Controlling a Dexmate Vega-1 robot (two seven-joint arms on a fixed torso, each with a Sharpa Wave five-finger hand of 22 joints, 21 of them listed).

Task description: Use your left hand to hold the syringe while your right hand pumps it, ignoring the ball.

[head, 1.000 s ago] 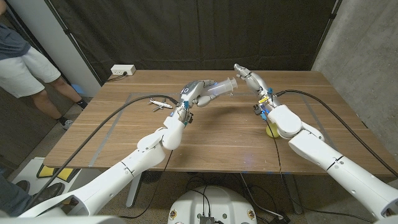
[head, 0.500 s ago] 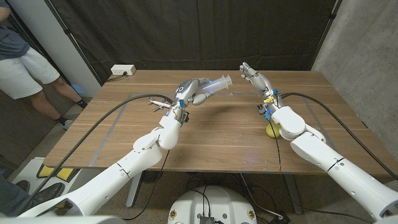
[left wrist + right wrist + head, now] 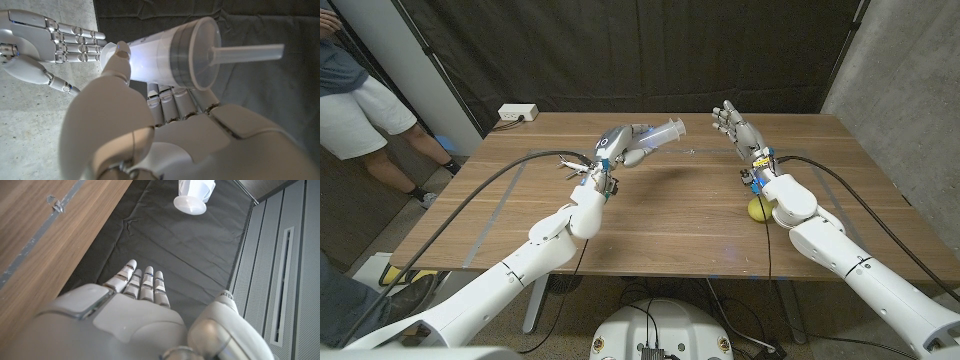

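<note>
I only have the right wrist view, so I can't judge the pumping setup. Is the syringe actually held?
Observer: Yes, the left hand grips the syringe barrel, raised above the table.
Operator: Is my right hand touching it?
Observer: No, the right hand is open with a gap to the syringe's end.
Operator: Where's the ball?
Observer: The yellow ball lies on the table beside the right forearm.

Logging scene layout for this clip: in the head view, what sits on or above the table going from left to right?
Toy airplane → left hand → syringe → right hand → yellow ball.
</note>
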